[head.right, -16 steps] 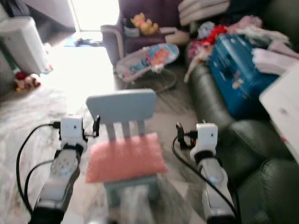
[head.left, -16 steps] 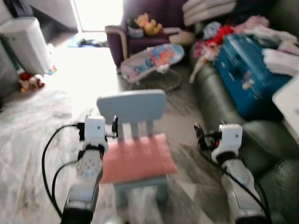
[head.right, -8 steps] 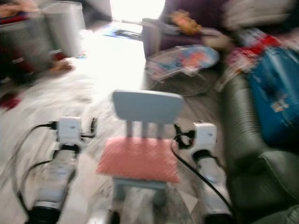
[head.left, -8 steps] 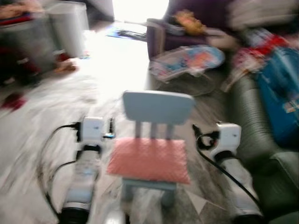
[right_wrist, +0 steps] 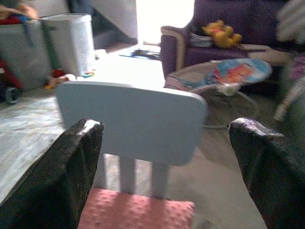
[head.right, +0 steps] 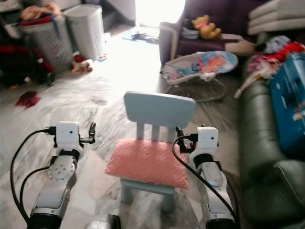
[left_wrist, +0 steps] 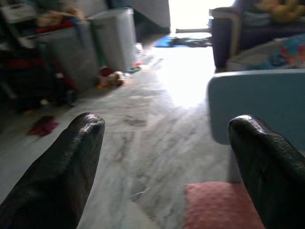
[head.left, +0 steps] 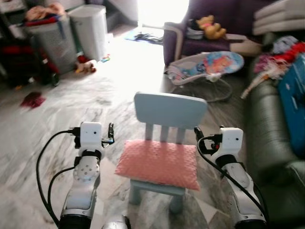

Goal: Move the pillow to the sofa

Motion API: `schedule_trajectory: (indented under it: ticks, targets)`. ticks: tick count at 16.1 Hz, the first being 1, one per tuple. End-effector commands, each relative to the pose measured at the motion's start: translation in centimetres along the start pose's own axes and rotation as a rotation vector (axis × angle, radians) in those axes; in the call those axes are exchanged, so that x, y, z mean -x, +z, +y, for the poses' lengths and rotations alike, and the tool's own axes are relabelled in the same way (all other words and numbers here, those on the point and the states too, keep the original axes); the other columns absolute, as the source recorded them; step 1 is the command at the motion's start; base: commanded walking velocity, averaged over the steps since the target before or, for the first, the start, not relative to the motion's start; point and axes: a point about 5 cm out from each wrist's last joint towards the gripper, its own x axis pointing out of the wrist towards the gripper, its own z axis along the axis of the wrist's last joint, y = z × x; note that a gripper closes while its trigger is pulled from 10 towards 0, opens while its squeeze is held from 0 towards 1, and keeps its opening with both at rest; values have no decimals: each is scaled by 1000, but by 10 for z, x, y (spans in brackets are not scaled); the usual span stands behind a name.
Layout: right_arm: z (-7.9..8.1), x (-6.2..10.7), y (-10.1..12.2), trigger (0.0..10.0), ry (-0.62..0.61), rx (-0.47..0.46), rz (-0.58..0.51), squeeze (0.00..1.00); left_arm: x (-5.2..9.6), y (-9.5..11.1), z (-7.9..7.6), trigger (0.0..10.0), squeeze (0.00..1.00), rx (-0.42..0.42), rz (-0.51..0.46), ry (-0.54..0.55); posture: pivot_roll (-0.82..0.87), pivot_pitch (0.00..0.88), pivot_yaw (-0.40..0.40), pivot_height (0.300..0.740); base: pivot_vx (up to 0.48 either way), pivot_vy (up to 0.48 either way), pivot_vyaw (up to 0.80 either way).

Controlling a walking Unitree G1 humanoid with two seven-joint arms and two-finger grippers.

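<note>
A pink pillow [head.left: 159, 163] lies flat on the seat of a small light-blue chair [head.left: 170, 110] on the marble floor in front of me. My left gripper [head.left: 109, 132] is held up just left of the chair seat. It is open, its fingers [left_wrist: 71, 171] wide apart with nothing between them. My right gripper [head.left: 197, 135] hovers at the seat's right edge. It is open too, and the chair back [right_wrist: 133, 121] shows between its fingers [right_wrist: 66, 176]. Neither gripper touches the pillow. The dark green sofa [head.left: 268, 129] runs along the right.
A blue suitcase [head.left: 296, 88] and clothes lie on the sofa. Behind the chair stand a baby bouncer [head.left: 209, 64] and a purple armchair [head.left: 190, 45] with a soft toy. White bins [head.left: 90, 28] and a laundry basket [head.left: 47, 40] stand at the far left. Open marble floor lies on the left.
The whole picture has swung and sharpened, so the camera turned. The chair with the pillow now sits centred between my arms. The arms have swung round with it.
</note>
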Motion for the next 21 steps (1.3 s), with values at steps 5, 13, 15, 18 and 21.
schedule_trajectory:
  ticks: [5, 13, 15, 18, 21]
  targets:
    - [-1, 1, -2, 10000, -9, -9, 12, 0, -3, 5, -6, 10000, 0, 4, -13, -48, -16, 0, -1, 740, 0, 48, -214]
    - [-4, -1, -2, 10000, -17, 3, 18, 0, -2, 4, -8, 10000, 0, 11, -8, -69, -19, 0, -4, 740, 184, 210, -60]
    - [-3, 0, -2, 10000, -14, 0, 18, 0, -2, 4, -9, 10000, 0, 9, -7, -71, -19, 0, -4, 740, 294, 294, 0]
    - [-2, 0, -3, 10000, -14, -4, 21, 0, -2, 4, -11, 10000, 0, 6, -6, -84, -22, 0, 2, 740, 291, 279, 0]
    - [-2, 0, -3, 10000, -16, -4, 21, 0, -2, 3, -13, 10000, 0, -9, -1, -97, -23, 0, 3, 740, 82, 0, -533]
